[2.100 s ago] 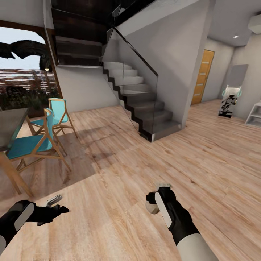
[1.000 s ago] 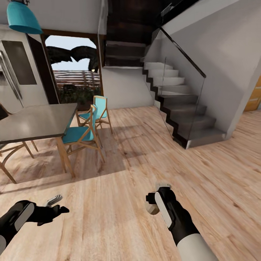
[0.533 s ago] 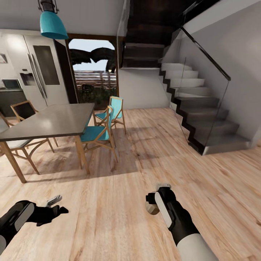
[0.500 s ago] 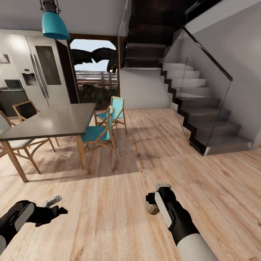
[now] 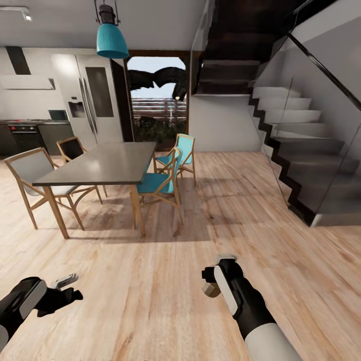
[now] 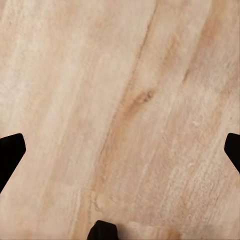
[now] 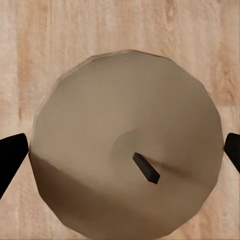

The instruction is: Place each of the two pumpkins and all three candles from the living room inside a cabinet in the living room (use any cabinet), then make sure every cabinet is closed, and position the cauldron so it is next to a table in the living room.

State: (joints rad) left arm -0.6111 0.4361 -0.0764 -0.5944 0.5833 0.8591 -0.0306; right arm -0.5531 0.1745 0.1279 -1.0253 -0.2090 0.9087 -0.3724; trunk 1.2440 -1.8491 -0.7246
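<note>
An open room with a pale wood plank floor (image 5: 150, 291). At centre left stands a grey-topped dining table (image 5: 105, 163) on wooden legs, with two teal chairs (image 5: 165, 180) at its right and one pale and one dark chair at its left. A teal pendant lamp (image 5: 112, 40) hangs above. A steel fridge (image 5: 93, 103) and dark kitchen counter (image 5: 30, 133) fill the upper left. A glass-railed staircase (image 5: 306, 150) climbs at right, beside a doorway (image 5: 158, 98) showing daylight and greenery.

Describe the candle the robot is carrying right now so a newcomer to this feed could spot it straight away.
Start from the wood floor in front of the dining table. Low in the head view, the right gripper is closed on the candle. The right wrist view shows it end-on: a beige-tan disc with a short dark wick, the single pale stubby thing at either gripper, since the left gripper is empty.
</note>
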